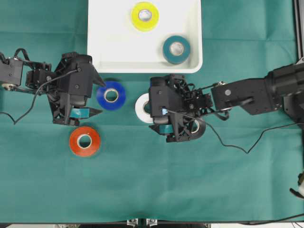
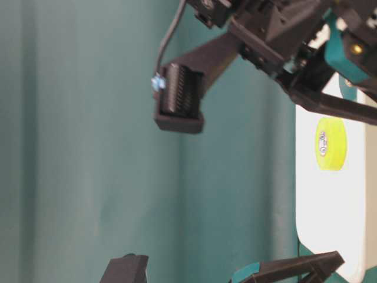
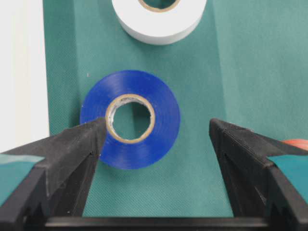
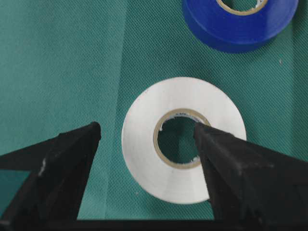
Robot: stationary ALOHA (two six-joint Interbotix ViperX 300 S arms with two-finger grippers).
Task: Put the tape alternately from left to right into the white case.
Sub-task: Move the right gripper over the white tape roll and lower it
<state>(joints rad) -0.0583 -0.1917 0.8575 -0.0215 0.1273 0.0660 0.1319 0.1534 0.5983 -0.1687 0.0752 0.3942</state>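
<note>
My left gripper (image 3: 156, 132) hangs spread over the blue roll (image 3: 130, 119); my right gripper (image 4: 147, 137), also spread, has one finger at the white roll's (image 4: 183, 159) core (contact unclear). The white case (image 1: 102, 47) holds a yellow roll (image 1: 145, 16) and a teal roll (image 1: 176, 49); an orange roll (image 1: 84, 141) lies on the cloth.

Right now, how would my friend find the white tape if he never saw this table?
Start at the white case on the green cloth. Just below its lower rim lie a blue roll and the white roll, under the right gripper. It's the only white roll.
</note>
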